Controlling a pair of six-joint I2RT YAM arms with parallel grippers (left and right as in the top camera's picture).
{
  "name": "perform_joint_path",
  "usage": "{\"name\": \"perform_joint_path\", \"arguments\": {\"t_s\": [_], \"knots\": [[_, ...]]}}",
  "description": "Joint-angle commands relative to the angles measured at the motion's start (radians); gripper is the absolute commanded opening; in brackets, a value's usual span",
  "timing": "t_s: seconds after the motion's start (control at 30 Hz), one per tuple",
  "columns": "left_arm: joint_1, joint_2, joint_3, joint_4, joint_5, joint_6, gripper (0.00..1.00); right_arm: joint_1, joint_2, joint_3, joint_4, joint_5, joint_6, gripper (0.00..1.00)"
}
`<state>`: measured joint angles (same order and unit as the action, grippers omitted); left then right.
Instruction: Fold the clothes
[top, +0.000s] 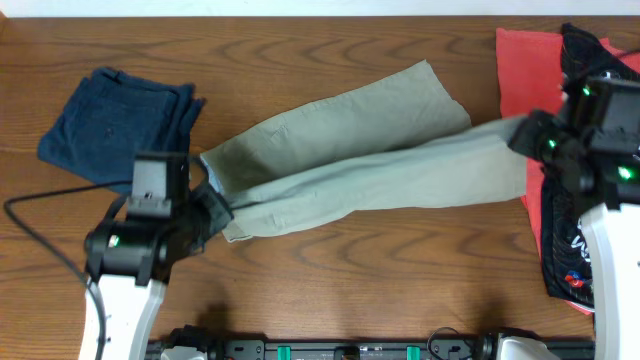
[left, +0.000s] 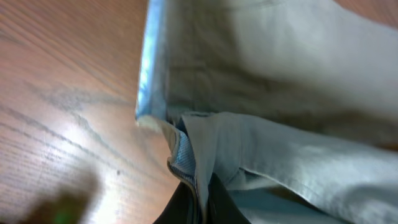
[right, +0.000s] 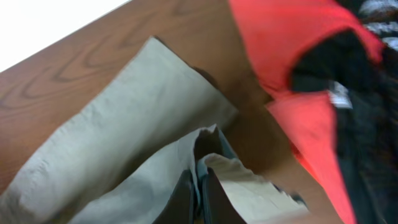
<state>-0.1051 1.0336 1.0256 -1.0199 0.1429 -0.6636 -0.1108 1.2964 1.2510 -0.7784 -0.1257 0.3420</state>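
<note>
Both pincers are closed tight on the khaki trousers (top: 350, 160): the left gripper (top: 215, 205) nips the waistband end; the right gripper (top: 530, 135) nips one leg end; the trousers stretch across the table (top: 300, 50) between them. A navy garment (top: 115, 120) lies far left; a red garment (top: 525, 65) and black jersey (top: 570, 250) lie right.

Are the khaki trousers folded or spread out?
Not folded: khaki trousers stretched full length, legs apart; left gripper pinches the waist end, right gripper one cuff.

No text is readable, even on the black jersey (top: 562, 268)
</note>
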Motion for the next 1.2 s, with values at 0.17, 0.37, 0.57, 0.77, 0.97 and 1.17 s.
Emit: {"name": "perform_joint_path", "arguments": {"t_s": [0.17, 0.37, 0.57, 0.77, 0.97, 1.17], "knots": [[0.004, 0.203, 0.019, 0.128, -0.21, -0.106, 0.06, 0.085, 0.161, 0.019, 0.25, 0.001, -0.032, 0.01], [0.01, 0.346, 0.019, 0.267, -0.238, -0.11, 0.06, 0.148, 0.291, 0.019, 0.391, 0.002, -0.033, 0.01], [0.045, 0.463, 0.019, 0.374, -0.242, -0.117, 0.06, 0.193, 0.409, 0.019, 0.541, 0.002, -0.033, 0.01], [0.092, 0.56, 0.019, 0.53, -0.241, -0.117, 0.17, 0.217, 0.547, 0.019, 0.743, 0.002, -0.032, 0.22], [0.166, 0.587, 0.019, 0.539, -0.18, -0.138, 0.77, 0.2, 0.62, 0.019, 0.78, 0.005, -0.017, 0.99], [0.201, 0.587, 0.019, 0.387, -0.092, -0.113, 0.83, 0.181, 0.618, 0.019, 0.594, 0.005, -0.018, 0.99]]}}
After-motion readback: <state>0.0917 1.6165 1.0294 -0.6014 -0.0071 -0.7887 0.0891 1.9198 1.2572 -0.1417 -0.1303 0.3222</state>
